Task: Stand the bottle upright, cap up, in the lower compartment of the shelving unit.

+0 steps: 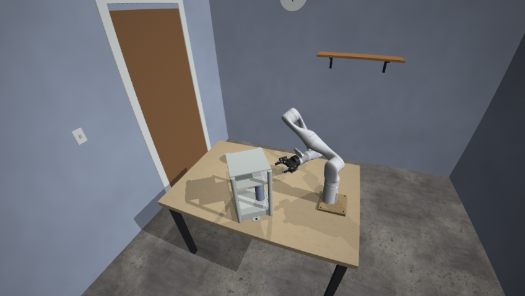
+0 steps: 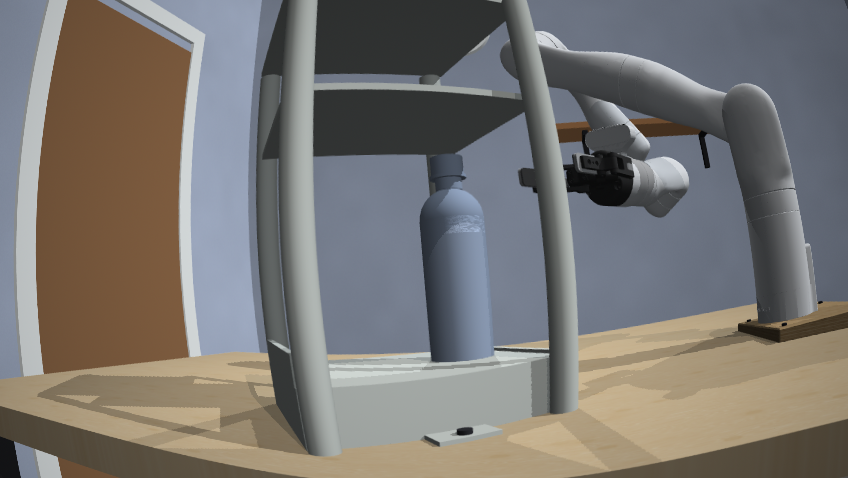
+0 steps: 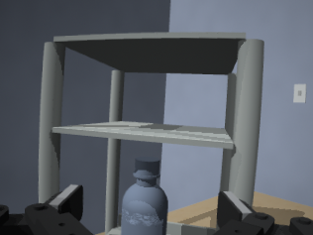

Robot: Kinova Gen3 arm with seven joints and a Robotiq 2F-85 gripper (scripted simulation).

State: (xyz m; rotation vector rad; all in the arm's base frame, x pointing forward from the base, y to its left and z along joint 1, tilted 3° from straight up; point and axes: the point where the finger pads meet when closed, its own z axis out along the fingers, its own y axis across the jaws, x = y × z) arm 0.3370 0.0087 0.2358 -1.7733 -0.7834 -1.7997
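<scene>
Bottle stands upright, cap up, in lower compartment of the shelving unit; base sits on the compartment floor behind the front lip, toward the unit's right side. Placement looks done, judging by that. Step in hand: none; arm standing still, clear of the unit, w/ an empty gripper.

Left to right, w/ the shelving unit as landmark:
- Left of unit: brown door in the wall, well apart; table top w/ shadows.
- Unit's front-left post bounds the opening; middle shelf sits just above the cap, little headroom there.
- Small grey plate w/ a black knob lies on the table just in front of the lip.
- Unit's front-right post, bottle just left of it.
- Right of unit: gripper, fingers wide apart, nothing between them, about cap height and outside the frame. Wrist view looks into the unit from that side, bottle centred between the fingers.
- Further right: arm base on wooden plate.

Next move, prob.: none; hold still, away from unit, so the fingers don't clip a post or shelf edge. Room is open on that side and above; tight only near posts and shelf.
</scene>
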